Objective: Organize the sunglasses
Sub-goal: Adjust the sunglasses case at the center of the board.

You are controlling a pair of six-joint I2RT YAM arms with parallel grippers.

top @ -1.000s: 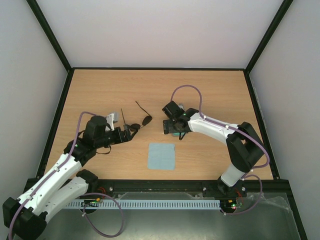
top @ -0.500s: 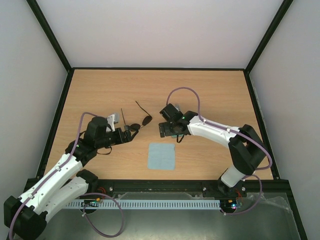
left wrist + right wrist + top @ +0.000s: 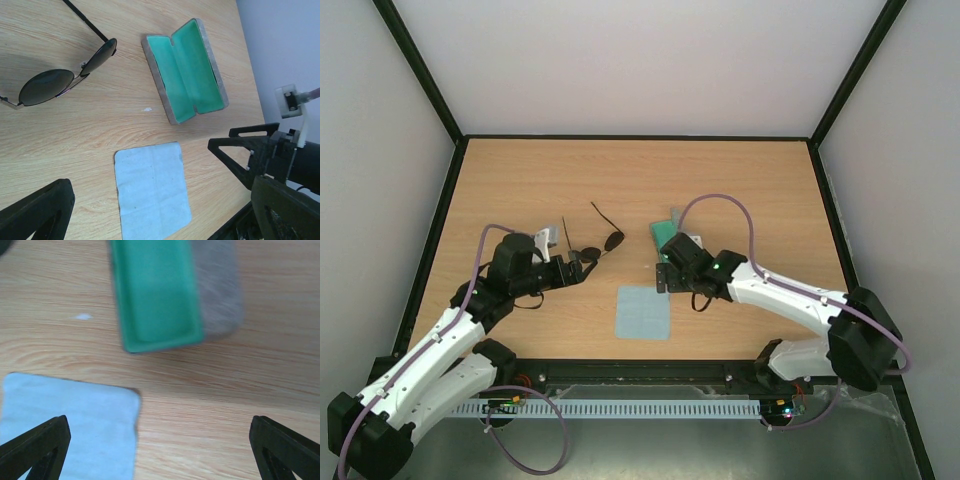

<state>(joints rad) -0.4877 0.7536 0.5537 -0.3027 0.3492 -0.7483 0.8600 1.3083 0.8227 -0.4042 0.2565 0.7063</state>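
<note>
The sunglasses (image 3: 603, 245) lie on the wooden table with their arms unfolded; in the left wrist view (image 3: 47, 86) both dark lenses show at the upper left. My left gripper (image 3: 576, 267) is open and empty just near-left of them; it also shows in its own view (image 3: 160, 222). The grey case (image 3: 666, 232) lies open with its green inside up (image 3: 186, 70). My right gripper (image 3: 666, 278) is open and empty, just in front of the case (image 3: 165, 290), above the table (image 3: 160, 450).
A light blue cloth (image 3: 643, 312) lies flat near the front middle, between the two grippers; it shows in both wrist views (image 3: 152, 192) (image 3: 70, 427). A black frame (image 3: 640, 137) rims the table, with white walls behind.
My right arm has drawn back toward the near edge, off the case, which now shows open. The left arm and sunglasses have barely moved.
</note>
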